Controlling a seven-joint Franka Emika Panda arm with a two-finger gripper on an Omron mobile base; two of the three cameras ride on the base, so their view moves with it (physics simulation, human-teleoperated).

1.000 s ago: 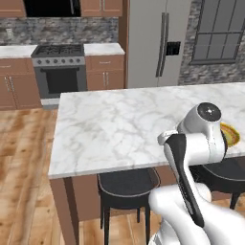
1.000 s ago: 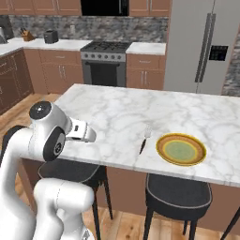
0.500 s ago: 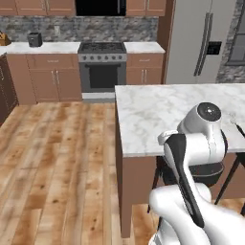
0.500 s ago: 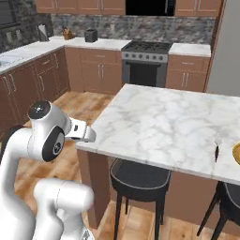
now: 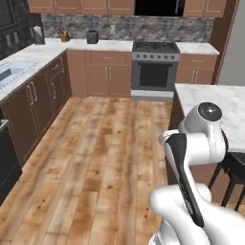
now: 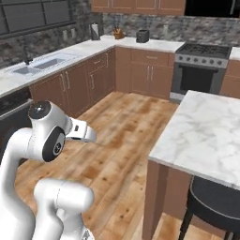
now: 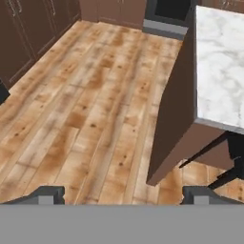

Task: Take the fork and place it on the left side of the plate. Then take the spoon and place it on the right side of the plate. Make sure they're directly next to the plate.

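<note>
While the gripper (image 7: 124,194) stands with its two fingertips (image 7: 46,194) wide apart and nothing between them, it looks down at the wooden floor (image 7: 90,109), not at any cutlery. Its jaws are open and empty, which fits a robot that has already set down the fork; I judge the open state is simply readiness for the next grasp.

To the right of the gripper and a little ahead, the corner of the marble tabletop (image 7: 219,62) of the island comes into the hand view, with the brown side panel (image 7: 174,128) under it and a dark stool (image 7: 233,157) below the edge. In the base views the same tabletop (image 6: 206,136) lies at the right of the picture, and only a bare end of it can be seen.

On this visible part of the tabletop I cannot find the fork, the plate or the spoon, so I cannot say where the spoon lies now; the fork and the plate are further along the island, beyond the picture edge.

The arm (image 5: 198,139) is folded close to the body, the hand held low and near. I believe this tucked posture is for driving, so that nothing strikes the island or the cabinets (image 6: 79,82) far ahead. The fork already lies to the left of the plate; the spoon remains.
</note>
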